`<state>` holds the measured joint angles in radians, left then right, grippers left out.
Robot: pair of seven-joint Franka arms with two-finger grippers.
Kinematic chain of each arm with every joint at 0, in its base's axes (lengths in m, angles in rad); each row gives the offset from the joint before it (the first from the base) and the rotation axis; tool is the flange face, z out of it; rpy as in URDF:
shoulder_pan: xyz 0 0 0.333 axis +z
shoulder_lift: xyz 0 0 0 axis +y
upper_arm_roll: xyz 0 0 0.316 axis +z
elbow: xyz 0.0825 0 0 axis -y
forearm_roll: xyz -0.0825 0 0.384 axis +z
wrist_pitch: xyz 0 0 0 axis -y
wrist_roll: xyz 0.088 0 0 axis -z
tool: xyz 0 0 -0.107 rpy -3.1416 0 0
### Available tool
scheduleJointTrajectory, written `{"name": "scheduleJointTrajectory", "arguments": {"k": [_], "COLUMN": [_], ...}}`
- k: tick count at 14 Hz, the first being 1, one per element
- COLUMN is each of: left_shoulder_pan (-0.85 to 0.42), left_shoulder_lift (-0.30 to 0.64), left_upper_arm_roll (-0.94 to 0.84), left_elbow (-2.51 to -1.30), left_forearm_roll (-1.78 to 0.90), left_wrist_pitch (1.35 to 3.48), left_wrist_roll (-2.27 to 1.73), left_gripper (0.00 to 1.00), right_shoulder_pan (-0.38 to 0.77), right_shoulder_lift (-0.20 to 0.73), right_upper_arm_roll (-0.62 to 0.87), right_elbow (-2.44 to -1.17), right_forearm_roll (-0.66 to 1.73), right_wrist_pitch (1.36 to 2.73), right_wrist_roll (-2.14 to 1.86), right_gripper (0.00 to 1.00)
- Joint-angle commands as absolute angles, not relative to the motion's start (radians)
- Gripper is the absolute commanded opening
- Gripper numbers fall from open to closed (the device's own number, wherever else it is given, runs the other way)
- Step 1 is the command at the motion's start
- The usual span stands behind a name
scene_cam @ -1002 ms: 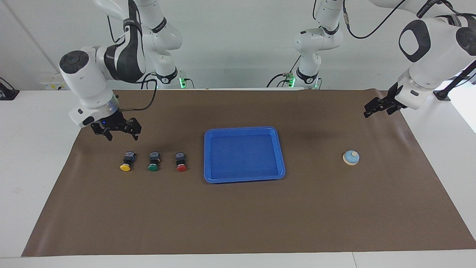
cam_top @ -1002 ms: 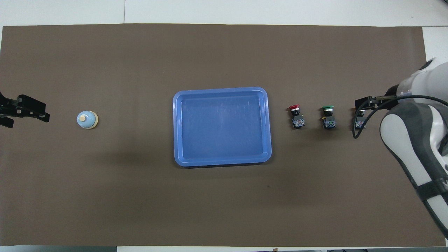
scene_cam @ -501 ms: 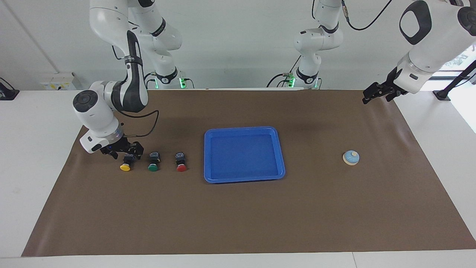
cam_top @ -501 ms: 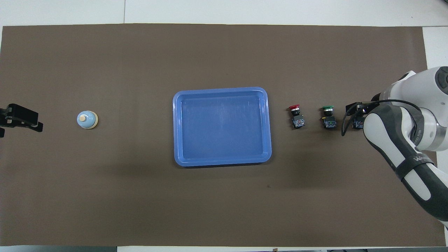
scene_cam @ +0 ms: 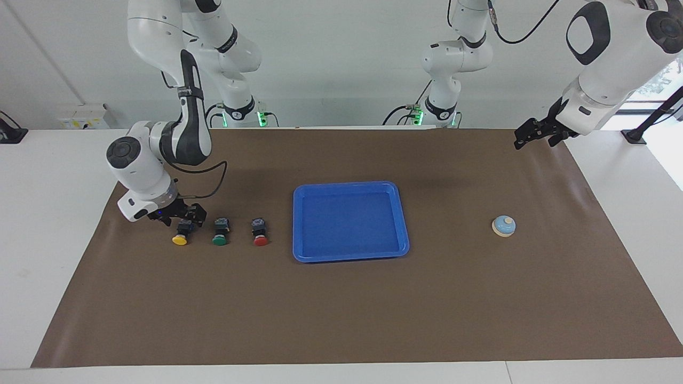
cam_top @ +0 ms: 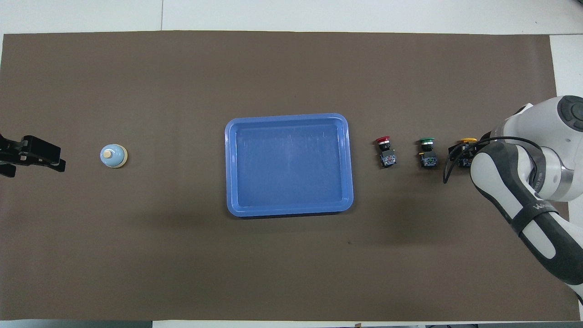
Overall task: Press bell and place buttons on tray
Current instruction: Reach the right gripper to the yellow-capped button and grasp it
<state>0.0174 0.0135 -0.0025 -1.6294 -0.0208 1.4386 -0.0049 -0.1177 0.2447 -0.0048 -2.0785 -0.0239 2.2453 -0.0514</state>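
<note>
Since a second ago the right gripper (scene_cam: 182, 217) has dropped from the air above the mat to the black body of the yellow button (scene_cam: 180, 238), while the left gripper (scene_cam: 528, 134) has risen and pulled back toward the mat's edge nearest the robots. Down at the mat, the right gripper's fingers (scene_cam: 198, 212) stand on either side of the yellow button's black body, the cap poking out toward six o'clock in the facing view; whether they are pressing on the body or only flanking it cannot be told, and the button sits on the mat (scene_cam: 341, 309). In the overhead view the right arm covers most of that button, leaving the yellow cap (cam_top: 467, 140) and part of the black body visible. Just beside it, toward the tray, sit the green button (scene_cam: 219, 238) and then the red button (scene_cam: 260, 238), all three in one row with gaps between them. At mid-mat lies the blue tray (scene_cam: 404, 224), with nothing in it, at three o'clock from the red button in the facing view. Farther toward the left arm's end rests the bell (scene_cam: 503, 226), untouched. High over the mat at one o'clock from the bell in the facing view, the left gripper hangs with its fingers spread wide and nothing between them.
</note>
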Motion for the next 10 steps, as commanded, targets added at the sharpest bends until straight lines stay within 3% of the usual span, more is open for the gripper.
{"name": "scheduleJointTrajectory", "arguments": {"k": [1,3,5,6,8,10], "left_shoulder_pan": [-0.008,-0.009,-0.008,-0.008,-0.008,-0.008], "left_shoulder_lift": [0.003,0.000,-0.002,-0.005,-0.008,-0.008], "left_upper_arm_roll": [0.028,0.034,0.031,0.031,0.034,0.031], "left_elbow": [-1.632,-1.634,-1.635,-1.635,-1.635,-1.635], "left_forearm_roll": [-0.026,-0.026,-0.026,-0.026,-0.026,-0.026], "left_wrist_pitch": [1.430,1.437,1.436,1.436,1.436,1.436], "left_wrist_roll": [-0.002,-0.002,-0.011,-0.011,-0.011,-0.011], "left_gripper": [1.00,1.00,1.00,1.00,1.00,1.00], "right_shoulder_pan": [-0.144,-0.147,-0.152,-0.147,-0.123,-0.051], "right_shoulder_lift": [0.241,0.241,0.241,0.241,0.233,0.230], "right_upper_arm_roll": [0.002,0.002,0.003,0.003,0.008,0.011], "right_elbow": [-2.106,-2.105,-2.102,-2.094,-2.048,-1.944], "right_forearm_roll": [-0.032,-0.032,-0.032,-0.032,-0.034,-0.026], "right_wrist_pitch": [2.264,2.263,2.255,2.250,2.218,2.091], "right_wrist_roll": [-0.081,-0.124,-0.156,-0.160,-0.156,-0.140], "right_gripper": [0.72,0.46,0.06,0.00,0.00,0.00]}}
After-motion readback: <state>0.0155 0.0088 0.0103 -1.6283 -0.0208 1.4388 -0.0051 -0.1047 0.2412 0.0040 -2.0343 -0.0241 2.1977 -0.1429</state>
